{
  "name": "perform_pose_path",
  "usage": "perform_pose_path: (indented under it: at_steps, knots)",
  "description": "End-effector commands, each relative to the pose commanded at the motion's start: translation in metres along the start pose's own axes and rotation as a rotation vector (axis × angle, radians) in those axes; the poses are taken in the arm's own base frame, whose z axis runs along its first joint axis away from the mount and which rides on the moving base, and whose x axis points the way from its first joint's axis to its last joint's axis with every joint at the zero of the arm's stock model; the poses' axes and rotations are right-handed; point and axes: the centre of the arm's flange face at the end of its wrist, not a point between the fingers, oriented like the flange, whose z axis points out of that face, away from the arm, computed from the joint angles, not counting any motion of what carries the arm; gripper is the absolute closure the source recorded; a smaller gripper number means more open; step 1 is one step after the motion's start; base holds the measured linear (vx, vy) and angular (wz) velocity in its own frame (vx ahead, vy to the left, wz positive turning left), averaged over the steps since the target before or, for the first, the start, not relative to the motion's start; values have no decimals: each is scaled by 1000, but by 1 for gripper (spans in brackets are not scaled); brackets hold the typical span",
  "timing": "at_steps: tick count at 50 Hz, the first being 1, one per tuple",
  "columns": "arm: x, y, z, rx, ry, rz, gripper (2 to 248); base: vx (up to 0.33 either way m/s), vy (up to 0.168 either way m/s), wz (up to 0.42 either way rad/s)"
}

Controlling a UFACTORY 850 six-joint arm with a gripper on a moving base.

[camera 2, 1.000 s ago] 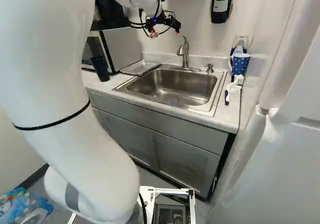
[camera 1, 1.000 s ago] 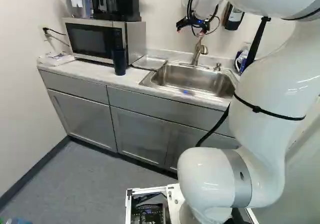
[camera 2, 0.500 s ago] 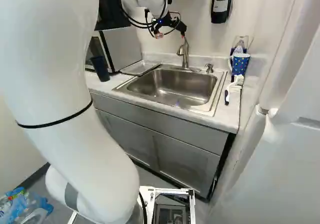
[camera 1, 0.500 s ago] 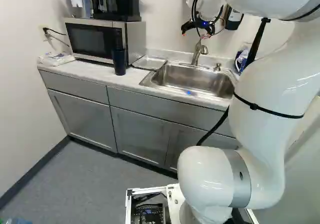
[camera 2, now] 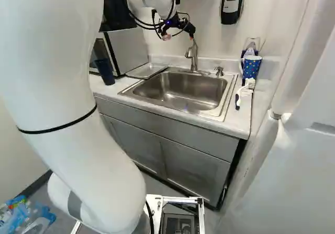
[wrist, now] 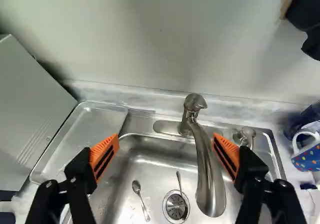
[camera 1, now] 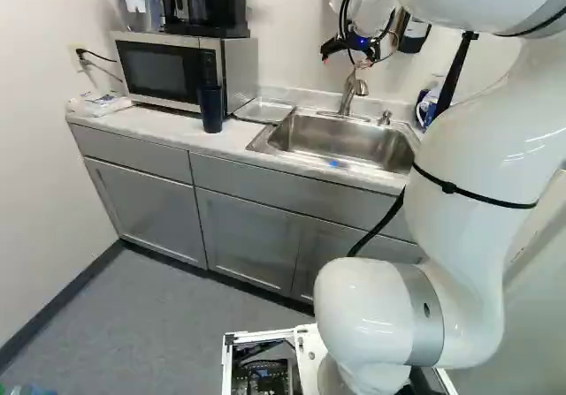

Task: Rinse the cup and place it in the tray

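One tumbler (camera 2: 105, 71), one mug (camera 2: 252, 68) flank the hand (camera 2: 179, 37), lower.

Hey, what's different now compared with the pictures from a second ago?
The gripper has shifted a little to the right in both base views, toward the faucet; the last half second shows no visible change. Nothing has been taken hold of or let go. The dark cup, the dotted mug, the tray and the base stayed put.
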Motion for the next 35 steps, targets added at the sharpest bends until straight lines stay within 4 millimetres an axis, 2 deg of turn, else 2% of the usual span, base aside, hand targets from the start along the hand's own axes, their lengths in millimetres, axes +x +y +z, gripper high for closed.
perform_pose_path:
  at_steps: [35]
  knots:
    - [3,-2,15,3,-8,-2,3,0,0,0]
